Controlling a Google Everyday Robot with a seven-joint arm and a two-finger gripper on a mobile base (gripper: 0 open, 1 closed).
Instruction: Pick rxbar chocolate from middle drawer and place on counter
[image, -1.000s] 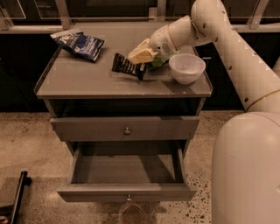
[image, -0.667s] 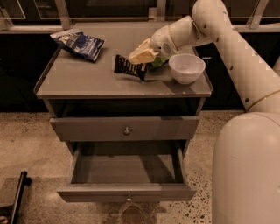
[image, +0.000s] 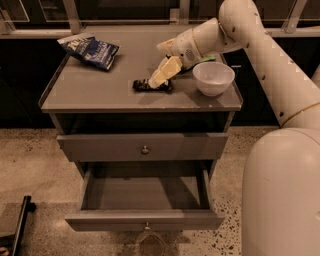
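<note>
The rxbar chocolate (image: 142, 86), a small flat black wrapper, lies flat on the counter (image: 100, 92) near the middle of its front half. My gripper (image: 158, 80) reaches in from the right and is open just above the bar. The middle drawer (image: 145, 219) is pulled open below, and its grey inside shows nothing in it. The grey drawer front (image: 145, 146) above it is closed.
A white bowl (image: 213, 77) stands on the counter's right side, just right of the gripper. A blue crinkled bag (image: 90, 50) lies at the back left. A bit of green bag (image: 207, 58) shows behind the arm. The robot's white body (image: 280, 195) fills the right.
The bar was held tilted above the counter; now it has come down and lies flat on the counter, with the gripper open above it.
</note>
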